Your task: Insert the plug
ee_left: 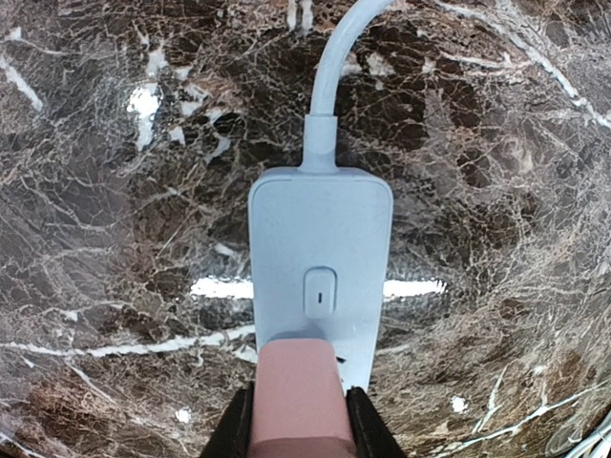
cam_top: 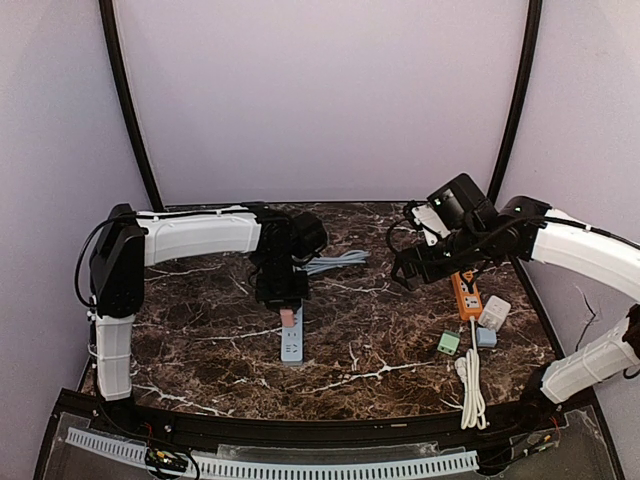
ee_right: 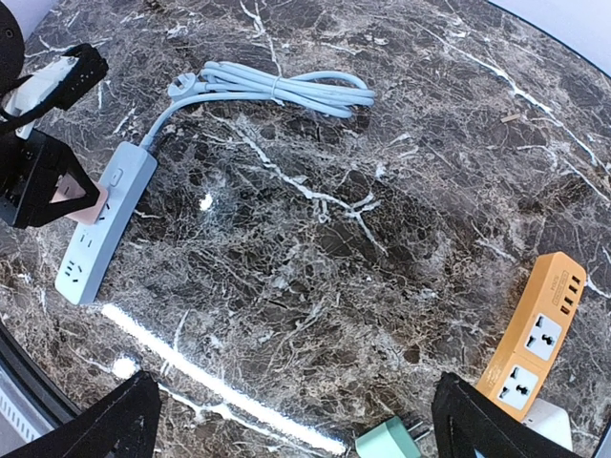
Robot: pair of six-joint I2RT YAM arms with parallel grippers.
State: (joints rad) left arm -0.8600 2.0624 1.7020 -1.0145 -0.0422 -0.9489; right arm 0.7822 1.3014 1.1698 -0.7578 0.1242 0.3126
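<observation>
A pale blue power strip [cam_top: 292,342] lies on the marble table, its cable running back to a coiled bundle [cam_top: 335,262]. My left gripper [cam_top: 285,300] is shut on a pink plug [ee_left: 300,396] and holds it on the strip [ee_left: 320,277], just below the strip's switch [ee_left: 319,291]. The plug hides the socket beneath it. The right wrist view shows the pink plug [ee_right: 84,203] on the strip [ee_right: 100,224] with the left gripper around it. My right gripper [ee_right: 296,420] is open and empty, held above the table at the right.
An orange power strip [cam_top: 467,295] lies at the right, with a white adapter [cam_top: 494,312], a green adapter [cam_top: 448,343], a small blue adapter [cam_top: 486,337] and a white coiled cable [cam_top: 471,385] near it. The orange strip [ee_right: 535,343] and green adapter [ee_right: 387,441] also show in the right wrist view.
</observation>
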